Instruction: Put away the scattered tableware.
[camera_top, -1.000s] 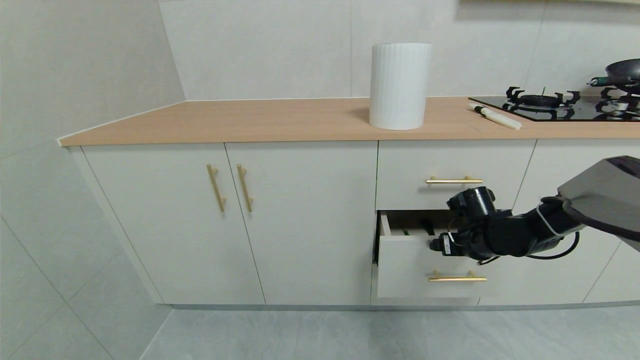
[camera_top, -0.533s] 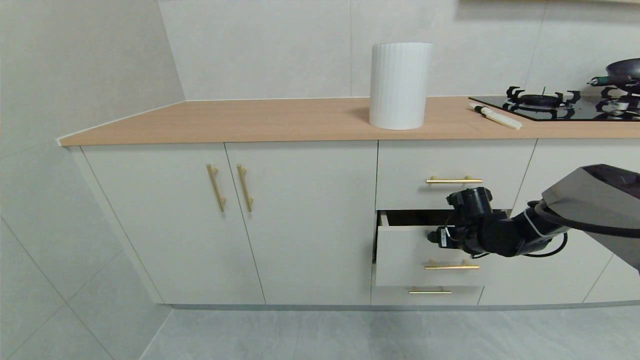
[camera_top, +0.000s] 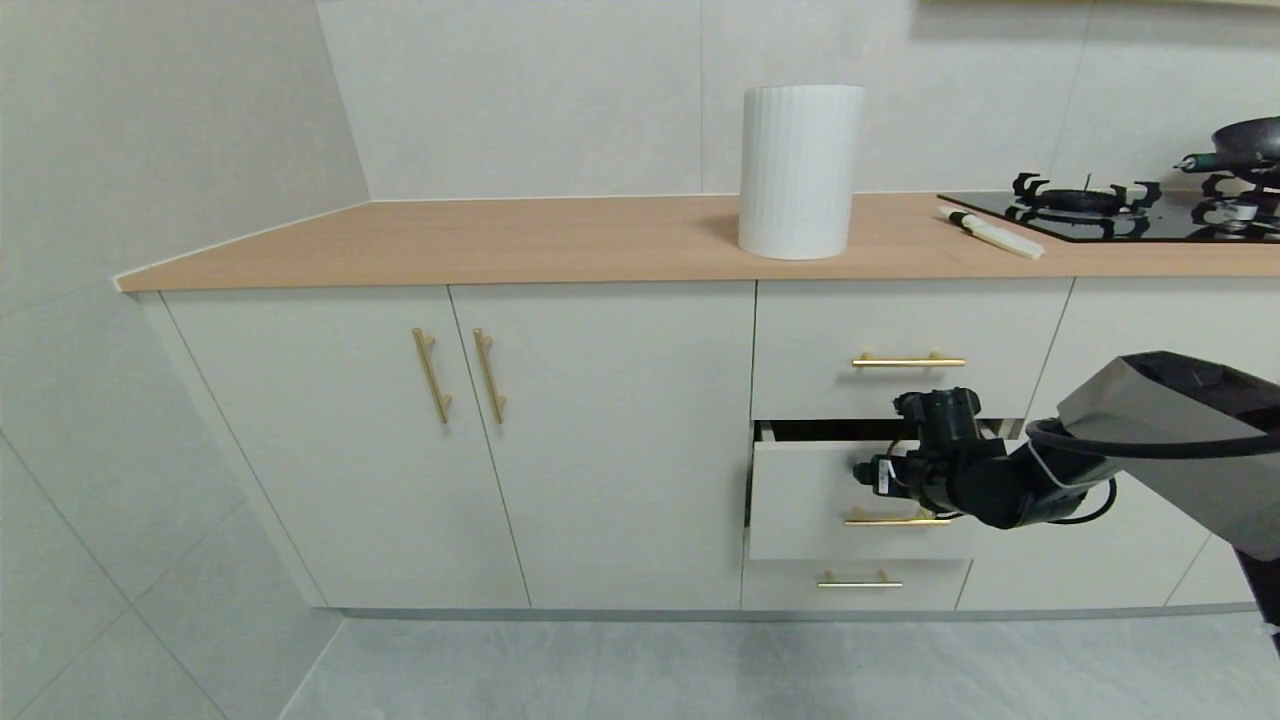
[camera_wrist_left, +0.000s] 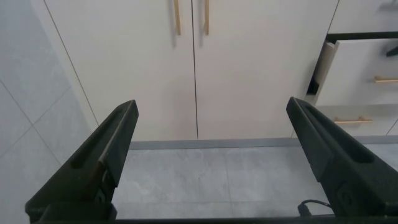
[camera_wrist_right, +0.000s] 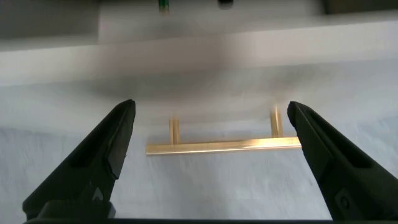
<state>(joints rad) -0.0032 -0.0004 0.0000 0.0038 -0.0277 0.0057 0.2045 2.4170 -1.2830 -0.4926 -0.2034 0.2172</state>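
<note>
The middle drawer (camera_top: 800, 500) under the wooden counter stands out by a narrow gap. My right gripper (camera_top: 868, 475) is against its white front, just above the brass handle (camera_top: 895, 518). In the right wrist view the right gripper (camera_wrist_right: 211, 109) is open, its fingers (camera_wrist_right: 118, 143) spread less wide than the handle (camera_wrist_right: 224, 146) is long, with nothing between them. A white-handled utensil (camera_top: 990, 233) lies on the counter beside the hob. My left gripper (camera_wrist_left: 211, 106) hangs open over the floor, facing the cabinet doors, with the drawer (camera_wrist_left: 364, 65) off to one side.
A tall white ribbed cylinder (camera_top: 800, 170) stands on the counter (camera_top: 500, 240). The gas hob (camera_top: 1130, 210) with a dark pan (camera_top: 1245, 140) is at the far right. Closed drawers sit above and below the middle one. Two cabinet doors with brass handles (camera_top: 460, 375) are to the left.
The middle drawer has slid inward, from well out to almost shut, with my right gripper following its front. The bottom drawer's handle has come into view.
</note>
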